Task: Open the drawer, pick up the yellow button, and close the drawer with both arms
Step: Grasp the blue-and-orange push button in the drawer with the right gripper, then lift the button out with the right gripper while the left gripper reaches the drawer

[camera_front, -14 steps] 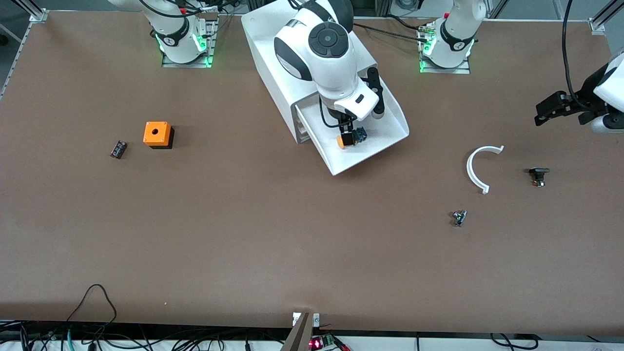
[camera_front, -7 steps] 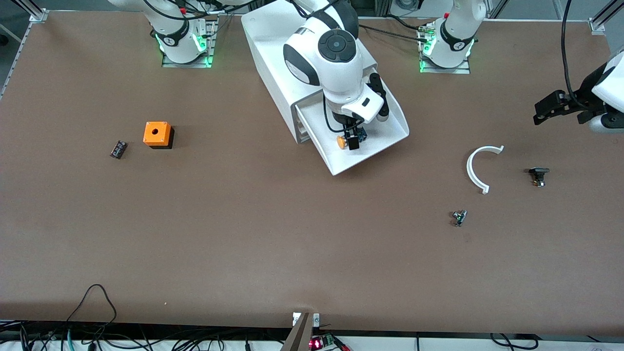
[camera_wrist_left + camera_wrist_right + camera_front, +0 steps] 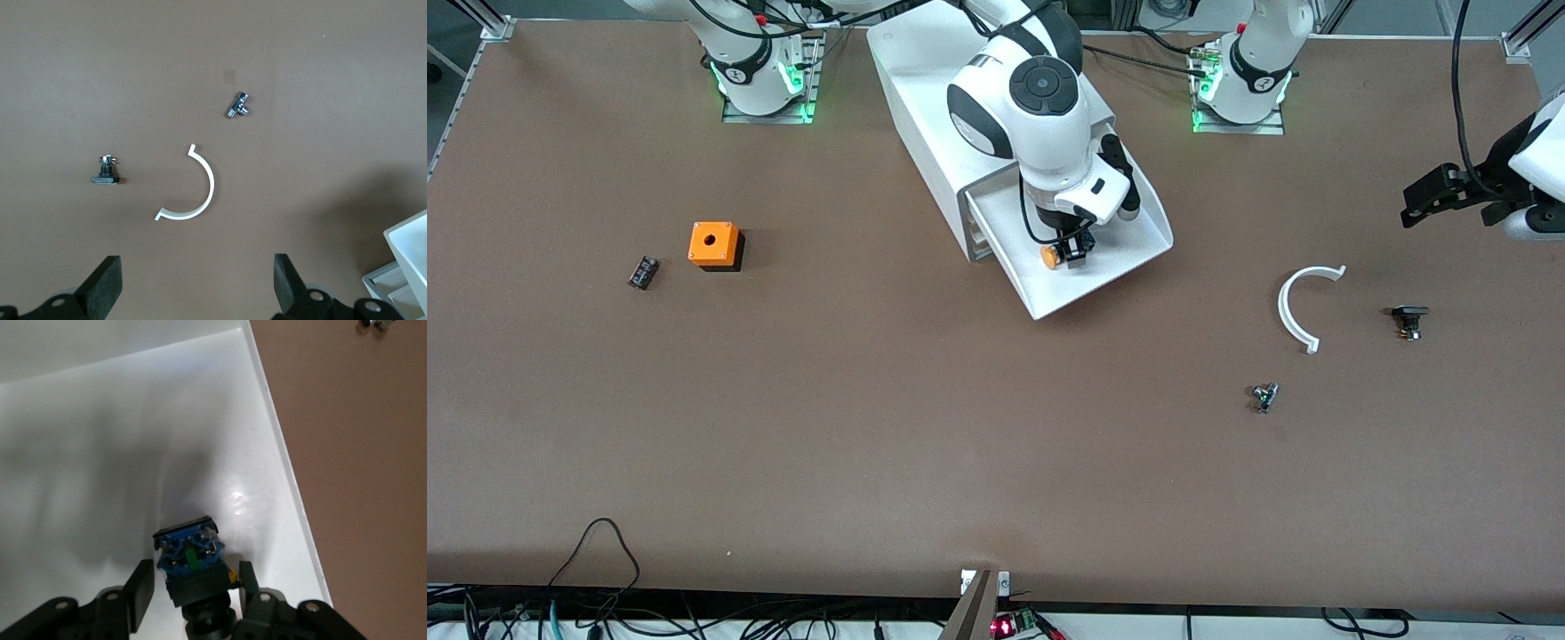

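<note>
The top drawer (image 3: 1129, 233) of the white cabinet (image 3: 925, 80) stands pulled open toward the front camera. The button (image 3: 1052, 257) lies on its side in the drawer, with its orange cap toward the right arm's end. My right gripper (image 3: 1074, 249) is down in the drawer and open. Its fingers straddle the button's black-and-blue body (image 3: 190, 557) with a small gap on one side. The drawer floor (image 3: 100, 453) fills most of the right wrist view. My left gripper (image 3: 1409, 206) waits open and empty above the table at the left arm's end; it is also seen in the left wrist view (image 3: 193, 290).
A white C-shaped ring (image 3: 1294, 307), a black part (image 3: 1408, 317) and a small metal part (image 3: 1264, 396) lie toward the left arm's end. An orange box with a hole (image 3: 714, 245) and a small black part (image 3: 643, 272) lie toward the right arm's end.
My right gripper has come down into the drawer and now straddles the button's body. The button lies where it was. The left arm has barely moved.
</note>
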